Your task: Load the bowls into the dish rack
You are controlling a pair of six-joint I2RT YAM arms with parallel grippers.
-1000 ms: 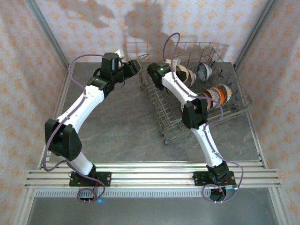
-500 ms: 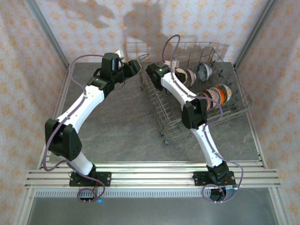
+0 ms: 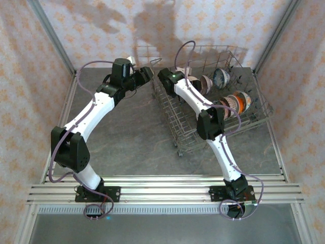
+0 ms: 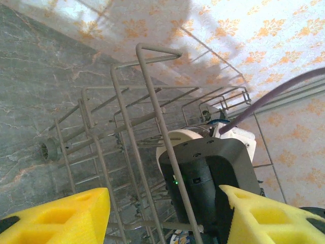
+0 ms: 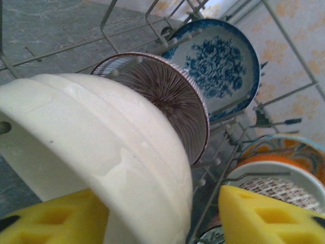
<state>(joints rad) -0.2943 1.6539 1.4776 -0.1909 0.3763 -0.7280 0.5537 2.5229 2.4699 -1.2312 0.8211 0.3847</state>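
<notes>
Grey marbled tabletop (image 3: 127, 132) carries the dish rack (image 3: 183, 137) on my right. Beside its far-left corner the left gripper (image 4: 162, 193) hangs spread, holding nothing. I see the right gripper (image 5: 160, 195) spread inside the rack, a white bowl (image 5: 101, 132) between its fingers (image 5: 51, 218); behind stand a brown-striped bowl (image 5: 167, 96), then a blue-and-white bowl (image 5: 218, 66).

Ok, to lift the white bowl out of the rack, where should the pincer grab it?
Probably its upper rim, from above: the white bowl stands on edge among the dish rack tines, with the striped bowl close behind, so the top looks freest. Pinch the wall inside and out.
</notes>
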